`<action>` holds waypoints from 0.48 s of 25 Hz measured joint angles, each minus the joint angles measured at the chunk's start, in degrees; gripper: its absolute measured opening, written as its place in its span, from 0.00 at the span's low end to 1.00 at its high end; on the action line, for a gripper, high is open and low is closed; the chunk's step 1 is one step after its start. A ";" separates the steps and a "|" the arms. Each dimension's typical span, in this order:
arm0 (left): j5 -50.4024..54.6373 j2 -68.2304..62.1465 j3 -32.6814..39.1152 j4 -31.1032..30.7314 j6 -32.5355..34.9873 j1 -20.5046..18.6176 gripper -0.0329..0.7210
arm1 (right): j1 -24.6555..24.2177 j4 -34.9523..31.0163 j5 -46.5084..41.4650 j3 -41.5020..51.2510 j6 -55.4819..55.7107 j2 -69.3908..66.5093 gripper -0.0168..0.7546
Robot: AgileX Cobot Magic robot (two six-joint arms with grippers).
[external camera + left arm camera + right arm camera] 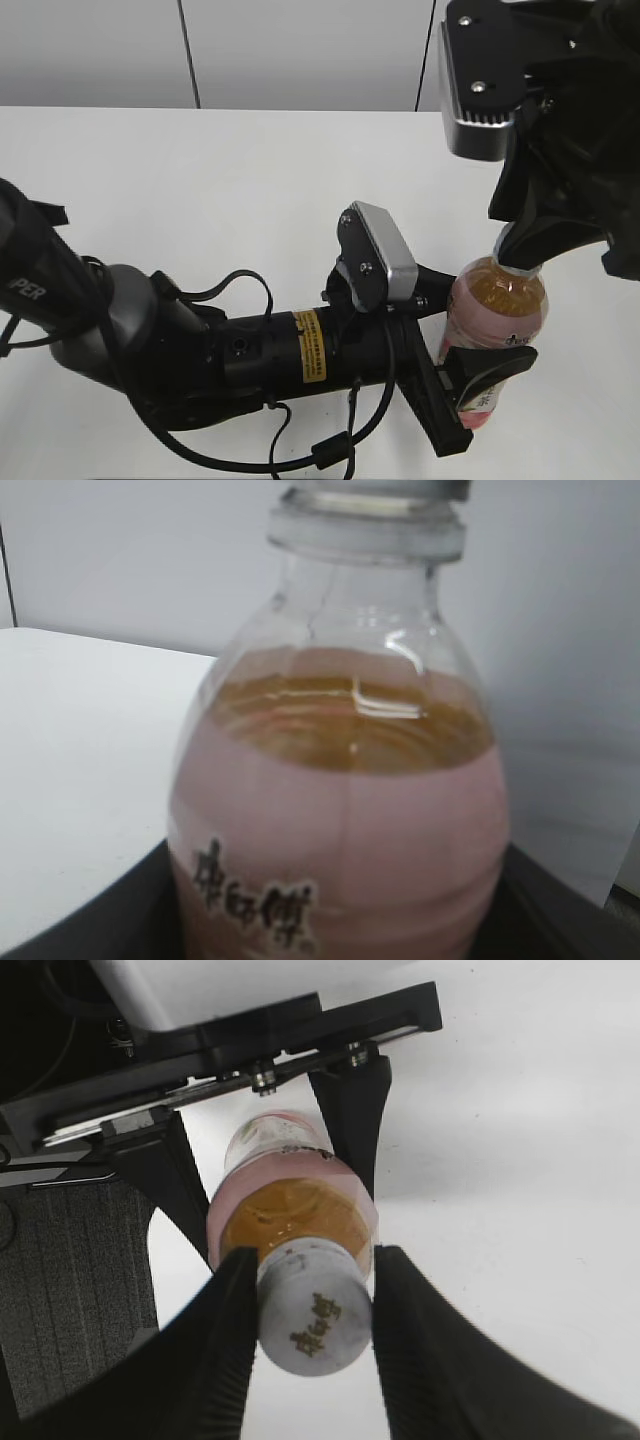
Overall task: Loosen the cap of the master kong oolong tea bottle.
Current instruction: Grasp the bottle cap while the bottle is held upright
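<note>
The master kong oolong tea bottle (497,300) stands upright on the white table, amber tea above a pink label with dark characters. My left gripper (470,340) is shut on its labelled body from the left; in the left wrist view the bottle (340,810) fills the frame between the dark fingers (340,930). My right gripper (520,250) comes down from above onto the bottle's top. In the right wrist view its two black fingers (315,1305) close on either side of the white cap (313,1320), with the bottle (290,1200) below. The cap is hidden in the exterior view.
The left arm (200,350) with its cables lies low across the front left of the white table (200,180). The right arm and its camera block (485,80) hang over the back right. A pale wall (300,50) stands behind the table.
</note>
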State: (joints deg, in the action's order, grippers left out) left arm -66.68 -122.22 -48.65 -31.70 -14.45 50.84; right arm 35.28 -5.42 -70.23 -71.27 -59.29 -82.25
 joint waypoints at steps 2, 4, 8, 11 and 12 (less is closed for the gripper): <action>0.00 0.00 0.00 0.05 -0.02 0.00 0.61 | 0.00 0.00 0.00 0.00 -0.06 0.00 0.39; 0.00 -0.01 0.00 0.04 -0.02 0.00 0.61 | 0.00 0.06 0.00 0.00 0.07 0.00 0.42; 0.00 -0.01 0.00 -0.01 -0.02 0.00 0.61 | 0.00 -0.50 0.06 0.00 0.31 0.00 0.54; 0.00 -0.01 0.00 -0.05 -0.02 0.00 0.61 | 0.00 -1.36 0.10 0.00 1.93 0.00 0.65; 0.00 -0.01 0.00 -0.08 -0.02 0.00 0.61 | 0.00 -1.44 0.10 0.00 3.15 0.00 0.68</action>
State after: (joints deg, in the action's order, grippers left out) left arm -66.68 -122.24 -48.65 -31.78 -14.47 50.84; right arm 35.28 -6.85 -70.13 -71.27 -56.13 -82.25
